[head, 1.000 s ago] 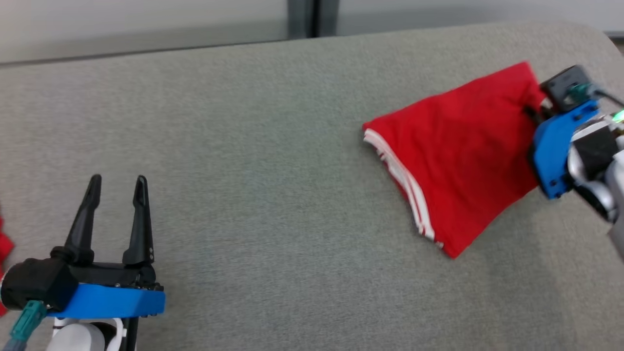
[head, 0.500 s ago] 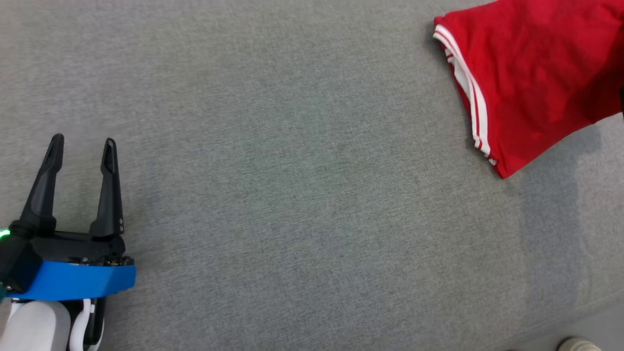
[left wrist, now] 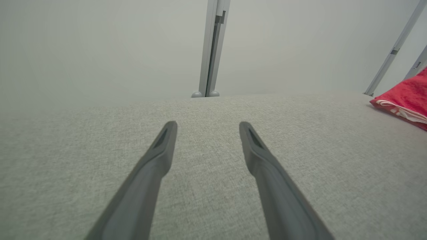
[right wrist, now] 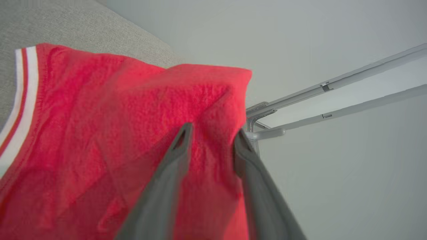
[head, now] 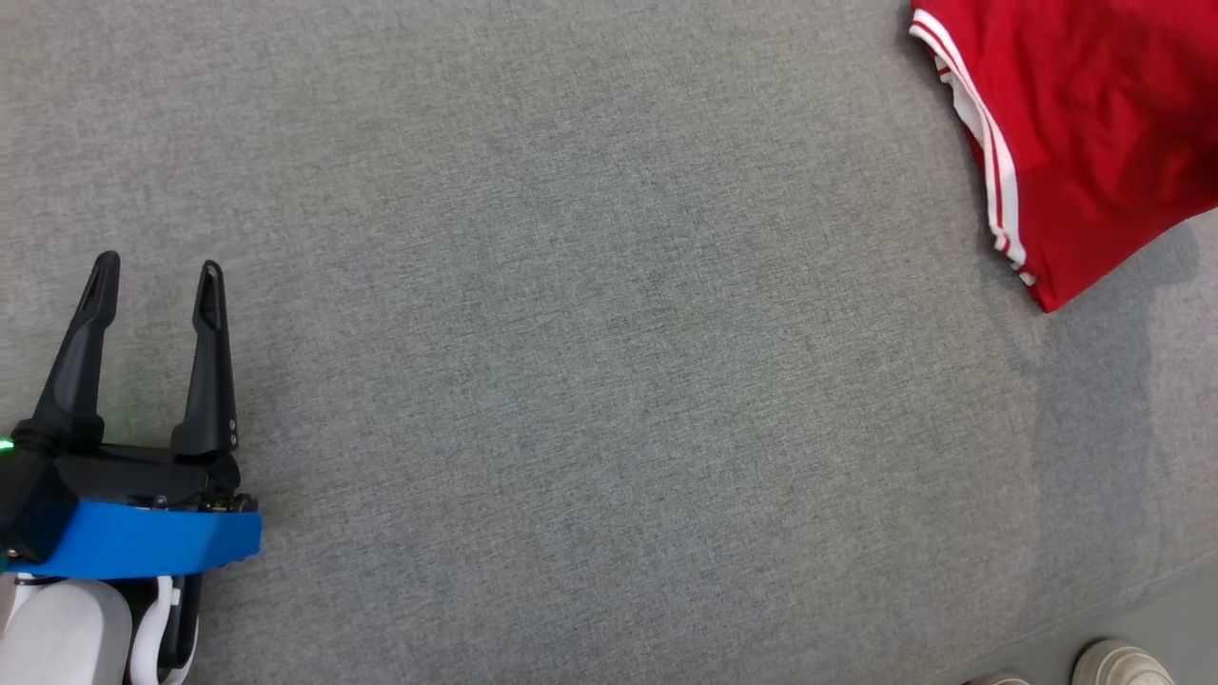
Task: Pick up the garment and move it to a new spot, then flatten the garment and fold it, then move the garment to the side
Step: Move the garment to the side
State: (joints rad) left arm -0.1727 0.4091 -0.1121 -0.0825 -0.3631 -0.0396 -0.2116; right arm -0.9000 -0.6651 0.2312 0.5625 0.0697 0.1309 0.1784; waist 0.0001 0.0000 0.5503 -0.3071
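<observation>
The garment (head: 1094, 124) is red with white-striped trim and lies folded on the grey surface at the top right of the head view. It also shows at the right edge of the left wrist view (left wrist: 405, 100). In the right wrist view my right gripper (right wrist: 213, 130) has its fingers parted over the garment (right wrist: 100, 133), with a raised fold of red cloth lying between them near the garment's far corner. My left gripper (head: 157, 268) stands open at the lower left, far from the garment, with nothing between its fingers (left wrist: 207, 126).
A grey fabric surface (head: 571, 333) spreads across the middle. Its front edge runs along the lower right, with a person's pale shoes (head: 1113, 663) just beyond it. A wall post (left wrist: 210, 50) stands behind the surface, and metal rails (right wrist: 333, 83) lie past the garment's corner.
The head camera has tilted down and turned, so the garment now sits at the top right and the right arm has left that view. The right gripper's fingers have parted from shut.
</observation>
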